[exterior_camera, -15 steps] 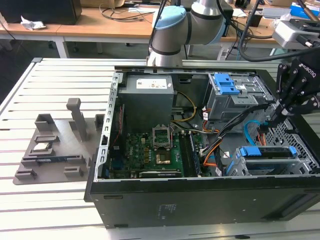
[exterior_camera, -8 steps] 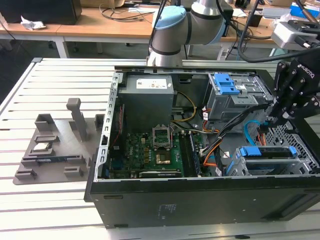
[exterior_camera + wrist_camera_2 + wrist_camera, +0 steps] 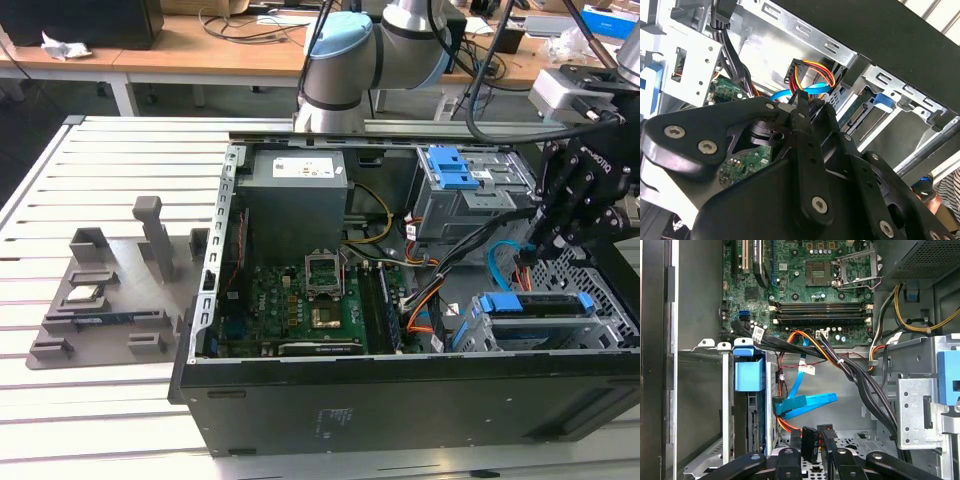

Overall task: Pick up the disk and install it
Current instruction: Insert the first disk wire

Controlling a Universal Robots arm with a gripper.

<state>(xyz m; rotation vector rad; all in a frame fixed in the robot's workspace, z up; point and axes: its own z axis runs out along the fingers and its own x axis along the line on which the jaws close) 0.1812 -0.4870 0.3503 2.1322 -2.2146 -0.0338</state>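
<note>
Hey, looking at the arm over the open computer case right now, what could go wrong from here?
1. The gripper hangs close to the black cable bundle, so a move there could snag or tug those wires.
2. The blue flat cable lies right beside the bay holding the disk. It might get pinched or dragged if anything presses in that gap.

UR arm (image 3: 350,60): elbow raised at rear, exterior view. Black gripper (image 3: 545,235): pointed down at exterior view's right; fingers (image 3: 812,445) part open.
</note>
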